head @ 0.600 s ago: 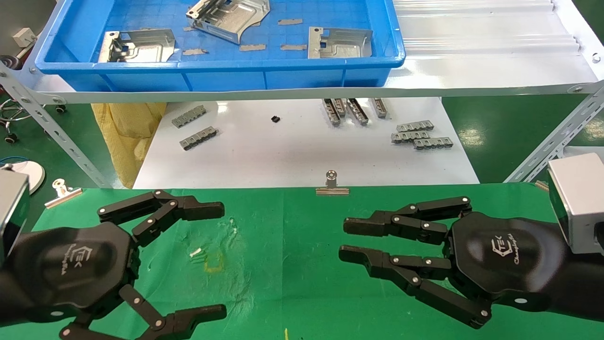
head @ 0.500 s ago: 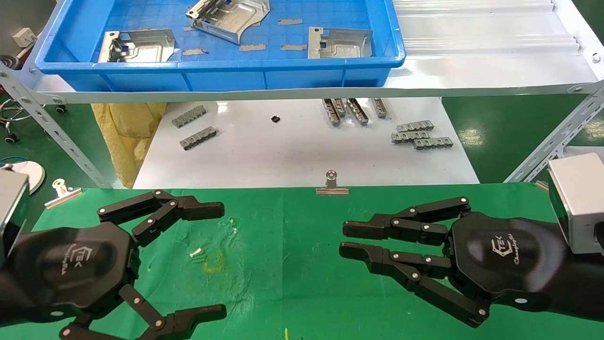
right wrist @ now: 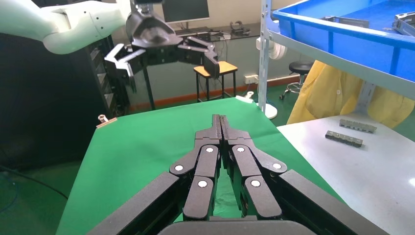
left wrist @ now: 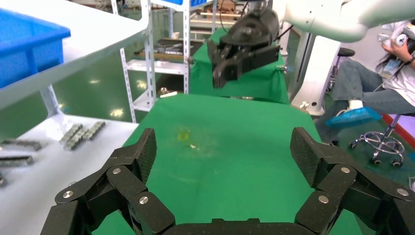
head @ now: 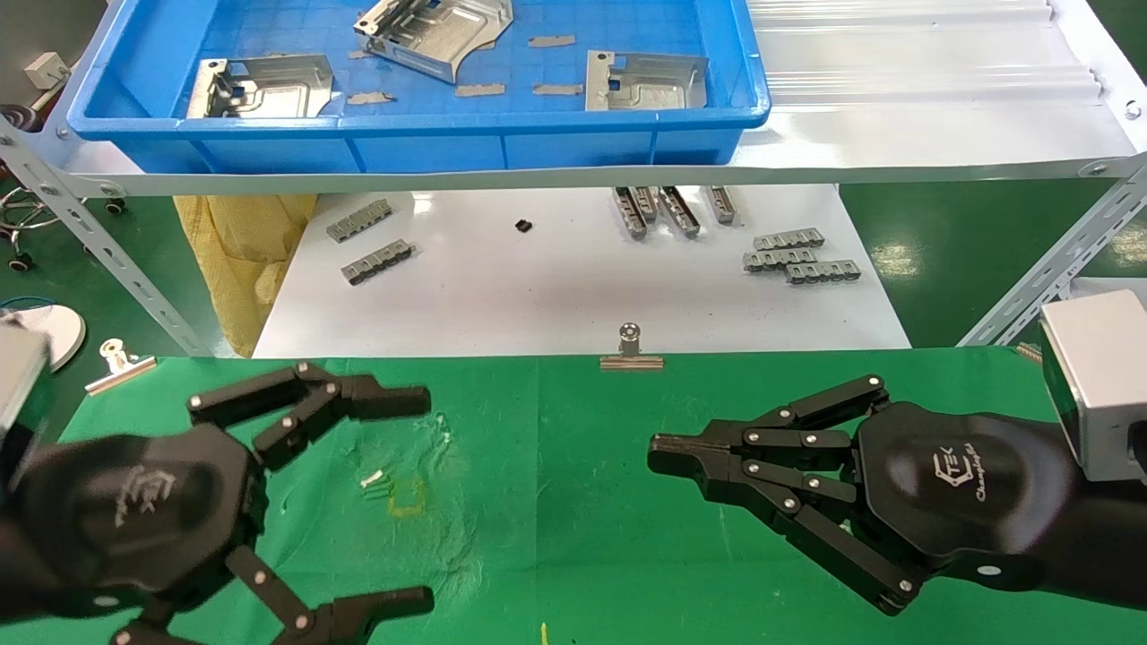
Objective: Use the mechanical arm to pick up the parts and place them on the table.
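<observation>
Three silver parts lie in the blue tray [head: 421,148] on the upper shelf: one at the left [head: 260,88], one tilted in the middle [head: 435,31], one at the right [head: 643,82]. My left gripper [head: 421,497] is open and empty above the green table [head: 538,502] at the left; in its wrist view [left wrist: 222,147] only bare cloth lies between the fingers. My right gripper [head: 659,452] is shut and empty above the table at the right, fingertips pressed together in its wrist view [right wrist: 220,120].
A white board [head: 573,287] below the shelf holds several small grey toothed strips [head: 797,255]. Binder clips [head: 630,349] hold the cloth's far edge. A slanted metal shelf frame [head: 99,237] stands at the left, another at the right [head: 1057,264]. A yellow mark [head: 405,497] is on the cloth.
My right gripper's fingers have closed from a narrow gap to fully shut. My left gripper has shifted slightly and stays open.
</observation>
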Robot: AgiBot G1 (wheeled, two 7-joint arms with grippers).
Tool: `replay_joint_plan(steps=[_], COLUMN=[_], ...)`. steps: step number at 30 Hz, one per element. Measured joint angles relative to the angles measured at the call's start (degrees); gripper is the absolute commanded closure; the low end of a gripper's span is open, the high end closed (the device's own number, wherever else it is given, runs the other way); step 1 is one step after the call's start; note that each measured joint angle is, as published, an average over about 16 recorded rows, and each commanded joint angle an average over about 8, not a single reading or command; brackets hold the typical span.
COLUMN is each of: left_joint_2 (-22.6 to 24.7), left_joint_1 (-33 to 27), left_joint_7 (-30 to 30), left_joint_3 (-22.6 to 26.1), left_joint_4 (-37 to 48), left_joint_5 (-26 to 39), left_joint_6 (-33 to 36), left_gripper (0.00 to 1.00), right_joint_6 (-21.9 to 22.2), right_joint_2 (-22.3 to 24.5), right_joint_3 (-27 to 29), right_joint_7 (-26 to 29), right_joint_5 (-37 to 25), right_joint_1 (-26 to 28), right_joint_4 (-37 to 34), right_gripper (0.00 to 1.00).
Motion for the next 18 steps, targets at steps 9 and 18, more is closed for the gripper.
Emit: replay_joint_plan(steps=[9,18], left_joint_2=[7.75,21.24], left_joint_1=[-20.15,-40.83], left_joint_7=[-3.23,-2.51], left_joint_3=[4.72,12.71], left_joint_4=[11.51,38.22], left_joint_5=[10.8,28.36], left_joint_6=[-3.38,-14.65], left_gripper=[0.0,0.0], right_joint_6=[0.0,0.0], right_joint_2=[0.0,0.0], right_joint_3=[0.0,0.0], right_joint_7=[0.0,0.0], right_joint_5=[0.0,0.0], right_joint_1=[0.0,0.0], right_joint_4=[0.0,0.0], right_gripper=[1.0,1.0])
